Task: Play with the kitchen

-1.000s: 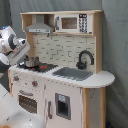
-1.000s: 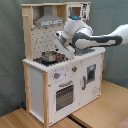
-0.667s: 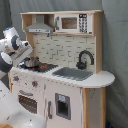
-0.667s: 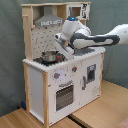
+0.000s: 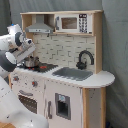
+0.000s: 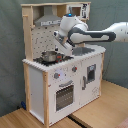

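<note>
White and grey, the arm [image 6: 95, 34] reaches in from three o'clock in the second exterior view, elbow high, wrist bent down over the hob [image 6: 49, 60] of the kitchen [image 6: 62, 75]. The end effector [image 6: 61, 44] hangs just above a small metal pot [image 6: 49, 56]; whether it is clenched or released, I cannot tell. In the first exterior view the arm [image 5: 12, 47] crowds in at nine o'clock, its wrist above the pot [image 5: 31, 62]. Compared with a second ago, the wrist has moved sideways and closer to the pot. The kitchen stands upright on a wooden worktop [image 6: 95, 112], sink [image 5: 74, 73] and black faucet [image 5: 84, 59] untouched.
</note>
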Controlling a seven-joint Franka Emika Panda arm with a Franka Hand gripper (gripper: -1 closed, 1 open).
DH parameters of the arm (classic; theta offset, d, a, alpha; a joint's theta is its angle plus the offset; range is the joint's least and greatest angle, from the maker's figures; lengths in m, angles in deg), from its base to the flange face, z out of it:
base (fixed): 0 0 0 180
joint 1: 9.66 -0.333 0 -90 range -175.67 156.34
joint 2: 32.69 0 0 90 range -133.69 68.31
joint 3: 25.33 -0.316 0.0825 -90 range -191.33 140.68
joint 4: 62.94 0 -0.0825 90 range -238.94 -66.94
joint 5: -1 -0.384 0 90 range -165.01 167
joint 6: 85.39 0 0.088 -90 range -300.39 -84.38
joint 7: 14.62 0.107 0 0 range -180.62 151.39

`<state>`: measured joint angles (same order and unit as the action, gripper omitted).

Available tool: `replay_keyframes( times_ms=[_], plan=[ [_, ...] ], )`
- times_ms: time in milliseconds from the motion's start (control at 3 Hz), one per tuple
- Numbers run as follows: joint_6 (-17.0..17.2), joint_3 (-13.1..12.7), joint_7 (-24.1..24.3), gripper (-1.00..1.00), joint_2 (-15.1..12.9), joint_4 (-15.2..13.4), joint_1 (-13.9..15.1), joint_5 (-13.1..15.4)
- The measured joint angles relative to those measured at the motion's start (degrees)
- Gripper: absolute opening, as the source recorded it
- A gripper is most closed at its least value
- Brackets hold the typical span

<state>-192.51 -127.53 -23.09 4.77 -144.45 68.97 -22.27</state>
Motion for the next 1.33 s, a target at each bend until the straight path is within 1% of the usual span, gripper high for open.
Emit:
replay_keyframes(
  times_ms=[333, 667, 1333],
  plan=[
    [3.01, -1.97, 0.01, 1.0, 0.02, 4.04, 3.16, -0.68],
    [4.96, -5.17, 0.08, 1.0, 0.07, 7.44, 6.67, -0.96],
    [5.64, -13.2, 0.09, 1.0, 0.58, 12.2, 14.12, -0.97]
  ],
)
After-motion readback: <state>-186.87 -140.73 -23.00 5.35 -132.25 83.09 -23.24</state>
